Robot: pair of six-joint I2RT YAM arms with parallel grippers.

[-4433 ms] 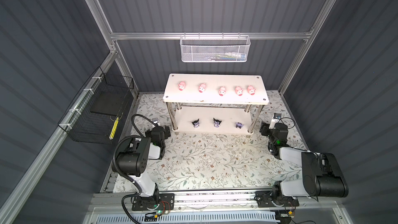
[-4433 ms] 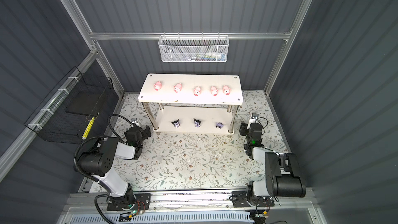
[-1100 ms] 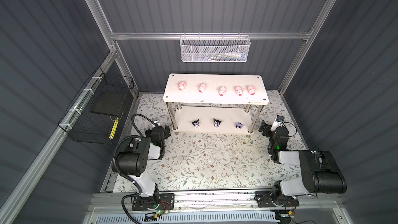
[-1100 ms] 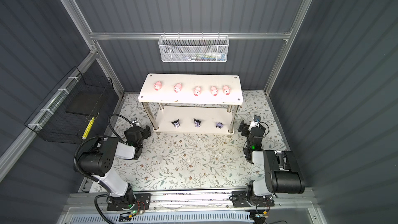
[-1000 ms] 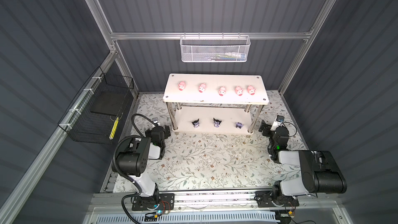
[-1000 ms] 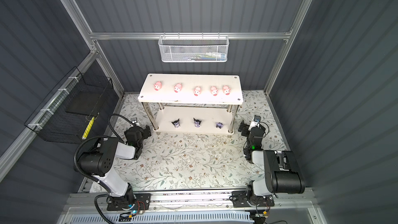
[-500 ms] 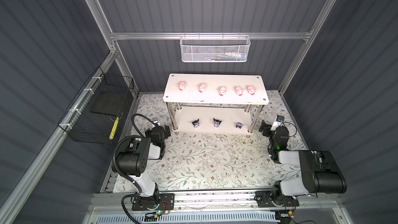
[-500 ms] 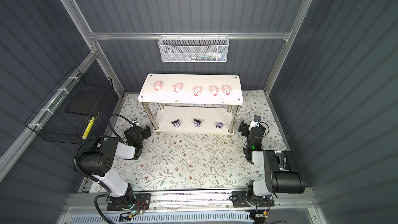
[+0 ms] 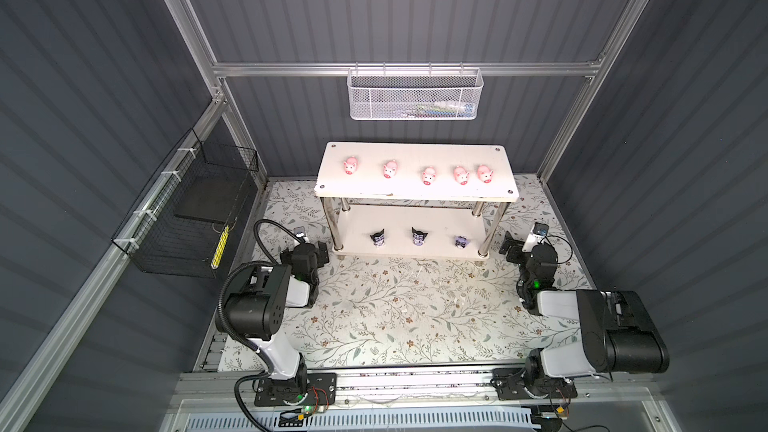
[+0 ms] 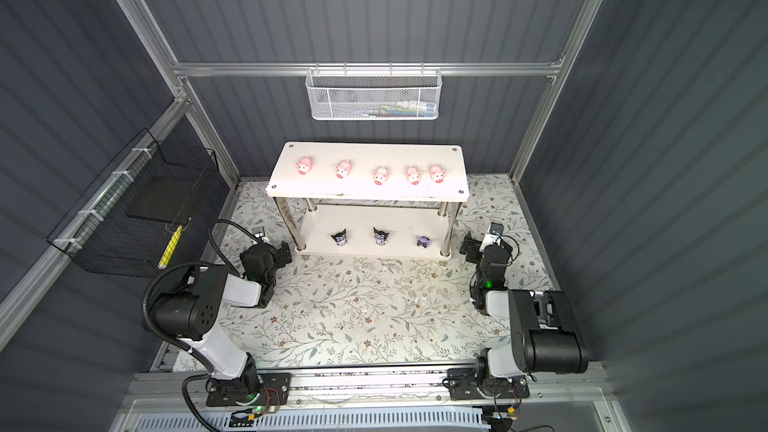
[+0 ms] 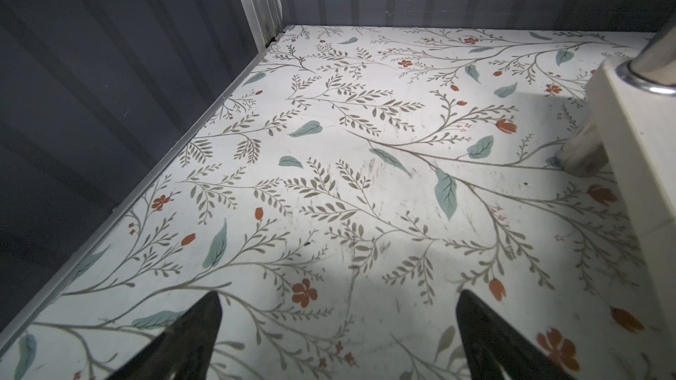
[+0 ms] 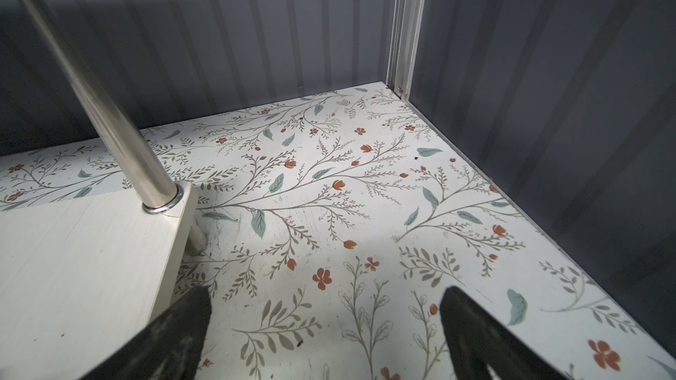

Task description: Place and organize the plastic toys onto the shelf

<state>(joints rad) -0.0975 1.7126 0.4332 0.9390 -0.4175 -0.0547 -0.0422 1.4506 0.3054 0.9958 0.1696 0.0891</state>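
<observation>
Pigs [image 9: 428,175], five in a row, stand on the top board of the shelf [image 9: 415,151]. The three dark figures [image 9: 419,237] stand on its lower board, and I see none left on the bench [image 9: 395,309]. They look tiny, light, hard and smooth, so I judge one could tip or squirt out of a pinch. I would take it low across the body. My left fingers [image 11: 190,338] and right fingers [image 12: 175,330] are spread wide and hold nothing, low over the bench beside the shelf's ends. Metal legs [image 12: 109,104] and the top board crowd any reach to the lower row. The mesh basket [image 9: 414,93] and wire basket [image 9: 187,218] hang well apart.
</observation>
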